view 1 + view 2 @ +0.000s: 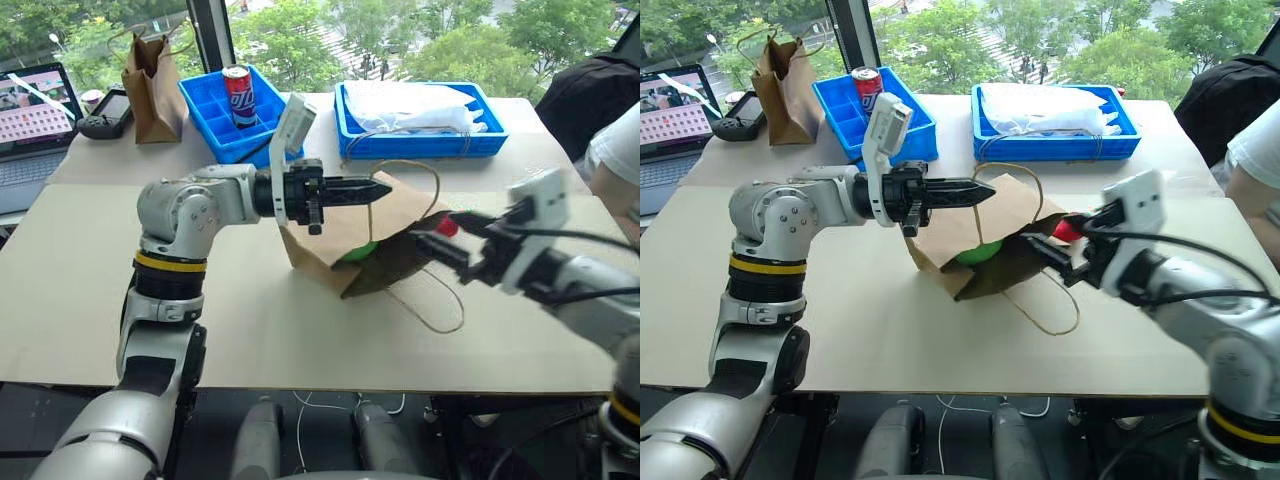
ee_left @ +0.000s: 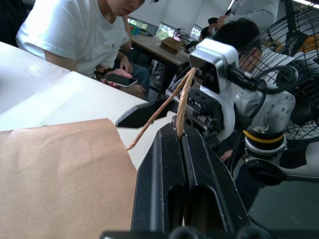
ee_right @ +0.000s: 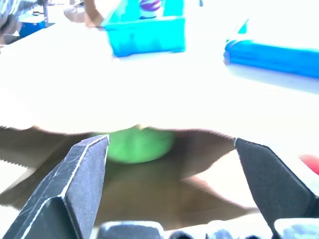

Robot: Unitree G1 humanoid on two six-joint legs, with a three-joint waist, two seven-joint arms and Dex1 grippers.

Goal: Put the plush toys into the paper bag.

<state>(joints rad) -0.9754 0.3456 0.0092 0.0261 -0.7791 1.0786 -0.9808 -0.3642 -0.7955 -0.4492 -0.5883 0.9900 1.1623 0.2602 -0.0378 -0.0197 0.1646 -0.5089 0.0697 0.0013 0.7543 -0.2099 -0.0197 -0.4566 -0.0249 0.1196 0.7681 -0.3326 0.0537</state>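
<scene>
Table [image 1: 250, 340] w/ the bag [image 1: 330, 235] lying tipped, mouth toward the right gripper [image 1: 440, 240]. Left gripper [image 1: 375, 190] is clamped shut on 1 twine handle [image 2: 182, 94], holding the mouth up. Right jaws stand wide apart, empty, just outside the mouth. Green toy [image 1: 980, 250] sits inside; red toy [image 1: 1068, 229] lies on the table outside the bag, by the right gripper. Risks: green toy could roll out if the handle slips or drops; the right gripper may snag the other handle [image 1: 440, 310] & drag the bag.
</scene>
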